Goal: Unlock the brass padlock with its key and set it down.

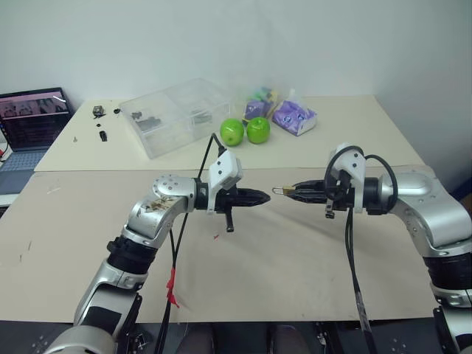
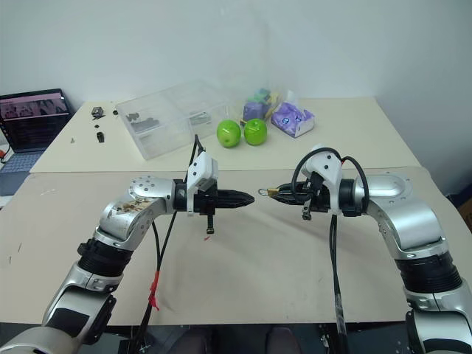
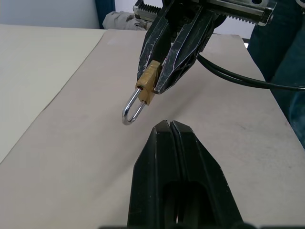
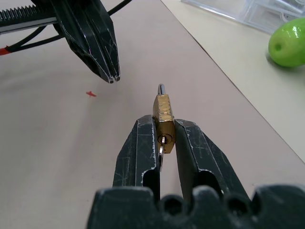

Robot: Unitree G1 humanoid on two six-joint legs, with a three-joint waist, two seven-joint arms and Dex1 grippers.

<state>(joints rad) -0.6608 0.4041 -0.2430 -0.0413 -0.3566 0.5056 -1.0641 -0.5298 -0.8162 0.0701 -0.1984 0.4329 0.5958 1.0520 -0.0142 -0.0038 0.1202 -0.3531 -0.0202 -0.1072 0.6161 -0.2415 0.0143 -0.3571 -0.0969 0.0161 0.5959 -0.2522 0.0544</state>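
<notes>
I've got the padlock [image 4: 163, 117] clamped in the R pincer [image 1: 292, 191] above the table [image 1: 295, 258], shackle aimed at 9 o'clock toward the shut, empty L pincer [image 1: 267, 197], key [image 4: 161, 149] in the keyhole, prob. for the L to grab.

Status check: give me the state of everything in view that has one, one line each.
brass padlock: gripped by right gripper, shackle looks closed
key: seated in the padlock
right gripper: shut on the padlock
left gripper: shut, empty
clear plastic box: on the table, lid state unclear
laptop: screen on
</notes>
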